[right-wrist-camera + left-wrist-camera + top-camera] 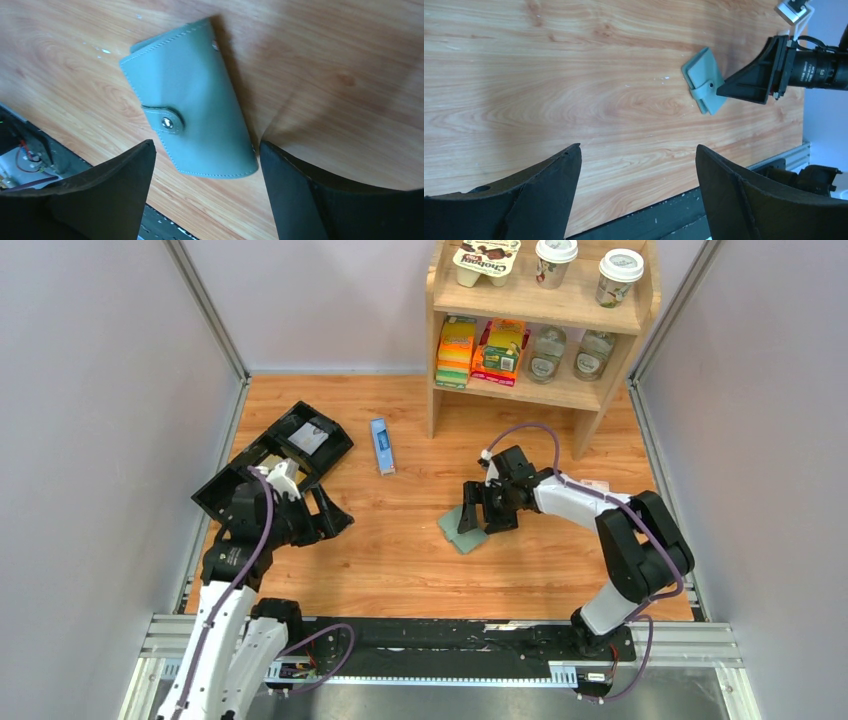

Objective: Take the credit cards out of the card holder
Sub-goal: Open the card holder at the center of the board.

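Wallet first: the card holder lies folded shut on the wooden table, just right of centre in the overhead view, with its strap snapped down over the sage-green cover. My right gripper hangs over it with fingers spread wide. In the right wrist view the holder's lower end sits between the two tips, and I cannot tell if either touches it. My left gripper is at centre left, jaws likewise spread over bare wood, close to the black tray. A blue box lies above centre
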